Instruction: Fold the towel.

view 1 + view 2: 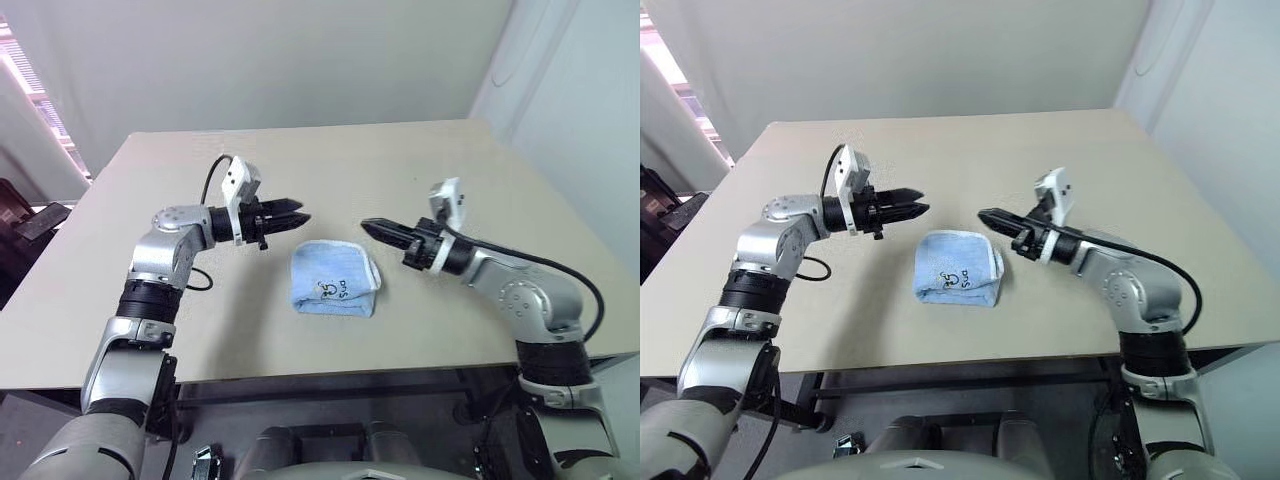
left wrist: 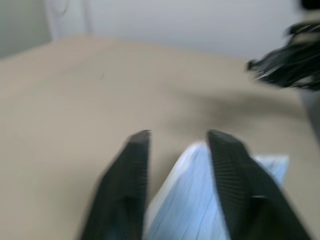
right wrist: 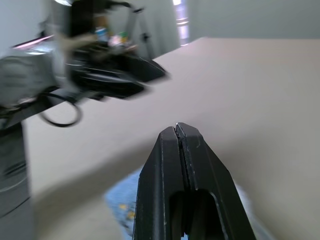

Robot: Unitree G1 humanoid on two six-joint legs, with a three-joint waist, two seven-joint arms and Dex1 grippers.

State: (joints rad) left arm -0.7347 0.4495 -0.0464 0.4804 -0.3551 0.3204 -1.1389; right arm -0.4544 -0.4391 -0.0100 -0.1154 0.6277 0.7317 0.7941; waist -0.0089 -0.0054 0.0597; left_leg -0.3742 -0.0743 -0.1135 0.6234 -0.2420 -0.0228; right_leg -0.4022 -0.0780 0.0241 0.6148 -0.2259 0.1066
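Though folded, towel [image 1: 335, 278] lengthwise toward right gripper [image 1: 366, 225]

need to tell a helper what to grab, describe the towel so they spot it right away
On the beige table, look at the near middle, between the tips of the two robot arms. The towel lies there as a small folded light-blue bundle, touched by neither arm. It is the only cloth on the table, with a dark embroidered mark on top.

Towel [image 2: 185, 200] blurred and cut off at frame edge behind left end effector's fingers [image 2: 125, 185], embroidered mark [image 1: 335, 290] unreadable, desk [image 1: 60, 340] corners cropped
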